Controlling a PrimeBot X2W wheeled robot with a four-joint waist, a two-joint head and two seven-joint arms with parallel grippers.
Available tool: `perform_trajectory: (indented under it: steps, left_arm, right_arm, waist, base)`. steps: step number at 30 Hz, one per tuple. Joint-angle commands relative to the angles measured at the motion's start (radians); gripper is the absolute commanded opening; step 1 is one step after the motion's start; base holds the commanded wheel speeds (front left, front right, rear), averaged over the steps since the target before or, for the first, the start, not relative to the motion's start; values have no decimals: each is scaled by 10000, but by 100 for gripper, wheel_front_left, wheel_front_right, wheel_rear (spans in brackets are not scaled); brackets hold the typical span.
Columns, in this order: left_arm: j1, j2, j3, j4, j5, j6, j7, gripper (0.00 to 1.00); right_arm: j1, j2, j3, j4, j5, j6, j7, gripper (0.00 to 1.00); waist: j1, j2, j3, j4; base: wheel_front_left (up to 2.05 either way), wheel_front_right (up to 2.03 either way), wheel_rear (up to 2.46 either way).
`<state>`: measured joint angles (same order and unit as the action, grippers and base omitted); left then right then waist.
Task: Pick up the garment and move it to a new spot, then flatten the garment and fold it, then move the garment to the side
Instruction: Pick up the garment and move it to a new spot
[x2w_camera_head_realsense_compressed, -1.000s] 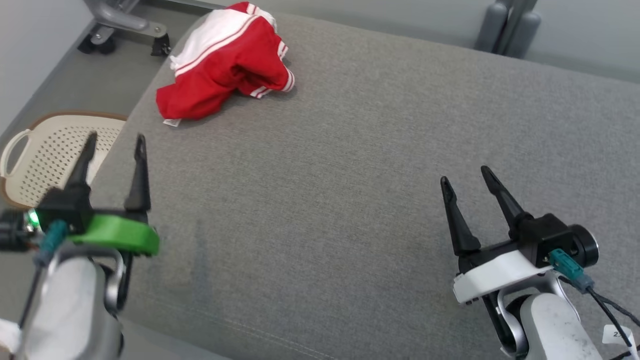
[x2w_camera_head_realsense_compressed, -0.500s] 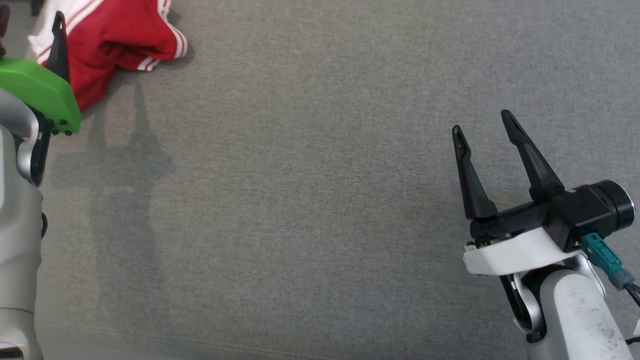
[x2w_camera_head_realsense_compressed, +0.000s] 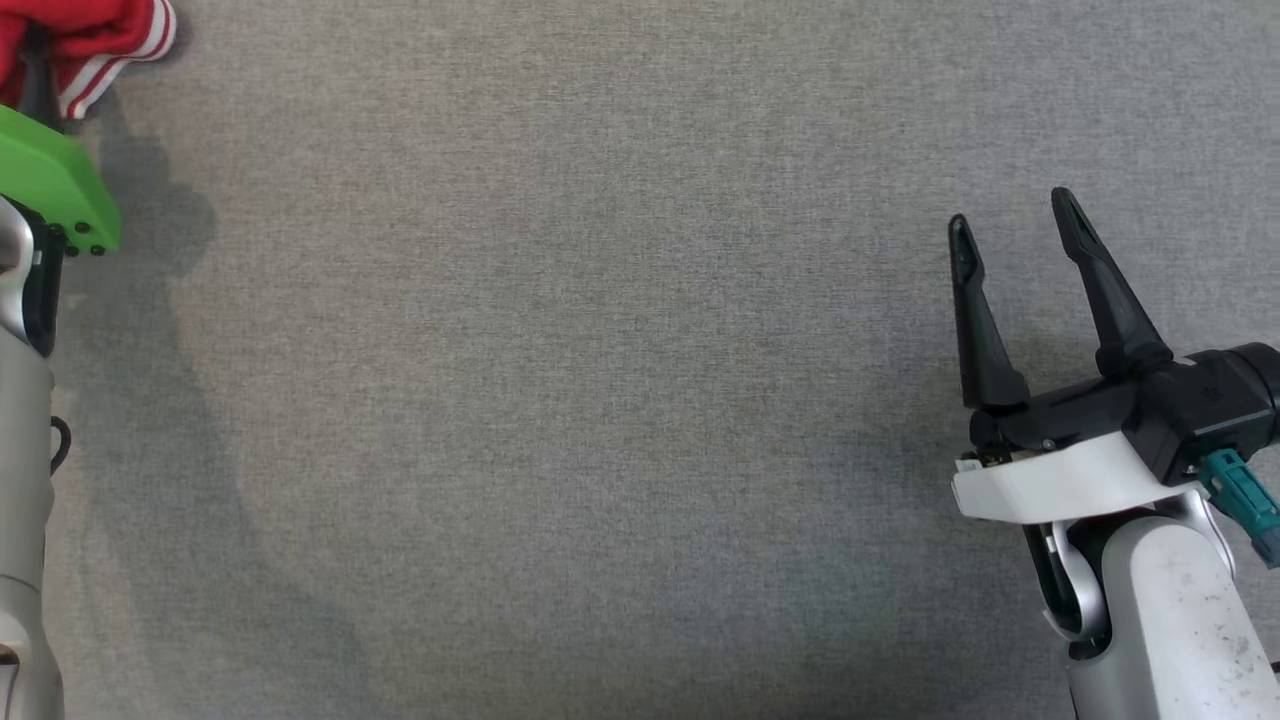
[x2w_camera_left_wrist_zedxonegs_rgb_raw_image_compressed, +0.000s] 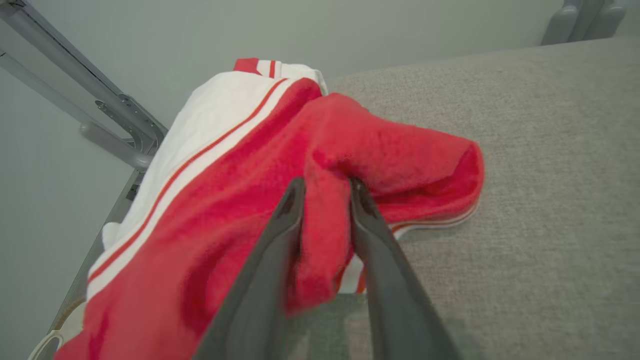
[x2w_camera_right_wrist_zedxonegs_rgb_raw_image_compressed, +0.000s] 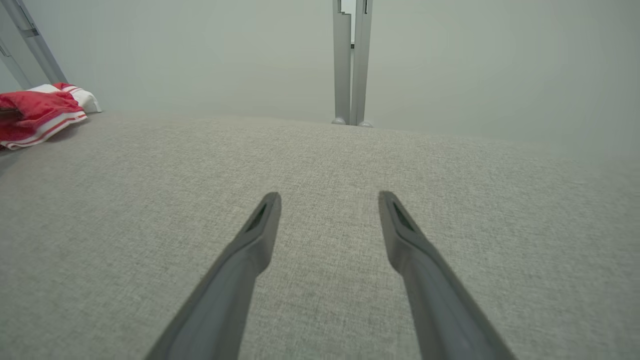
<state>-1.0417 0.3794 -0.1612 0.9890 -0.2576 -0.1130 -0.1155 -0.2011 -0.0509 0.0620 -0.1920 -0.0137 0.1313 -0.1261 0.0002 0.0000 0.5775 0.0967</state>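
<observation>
Far left, the garment (x2w_camera_left_wrist_zedxonegs_rgb_raw_image_compressed: 240, 165) sits bunched at the cushion's (x2w_camera_head_realsense_compressed: 600, 400) edge. It looks soft, light and floppy, so a raised fold is the spot to grab. The left gripper (x2w_camera_left_wrist_zedxonegs_rgb_raw_image_compressed: 326, 184) is pinching exactly that. There's a basket (x2w_camera_left_wrist_zedxonegs_rgb_raw_image_compressed: 42, 346) sliver below, contents hidden. The right gripper (x2w_camera_head_realsense_compressed: 1010, 208) hovers wide open.

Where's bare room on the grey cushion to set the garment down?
Free: the whole middle of the grey cushion, from the garment at its far left corner across to the right gripper, and the strip beyond that gripper to the far edge. Crowded: only the far left corner, where the left gripper pinches a red fold.
</observation>
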Motion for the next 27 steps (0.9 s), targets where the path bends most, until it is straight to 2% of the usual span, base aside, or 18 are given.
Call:
perform_trajectory:
  steps: [1,8,15,21,27]
  left_arm:
    - [-180,70,-25,128,13,20,-204,0]
    - [-470,122,-293,408,119,-56,-1009,0]
    - [-504,-249,-814,-143,-155,-157,-1345,0]
    - [-224,-717,-1965,-1142,-540,-167,-1305,0]
    - [77,-1326,-3476,-2982,-1724,-168,-749,0]
  right_arm:
    - [-152,-2,20,71,55,-10,-118,100]
    - [-68,-8,159,697,445,-10,-389,100]
    - [211,-5,101,1465,949,-10,-758,100]
    - [668,-7,-87,2028,1414,-10,-1020,100]
    - [1221,-6,-670,2311,1588,-8,-1169,100]
  waist:
    - [-2,0,-82,-67]
    - [-2,0,-1193,-67]
    - [-2,0,-2843,-276]
    - [-2,0,-4212,-701]
    - [-2,0,-4991,-1283]
  base:
    - [0,0,0]
    - [0,0,0]
    - [0,0,0]
    - [0,0,0]
    - [0,0,0]
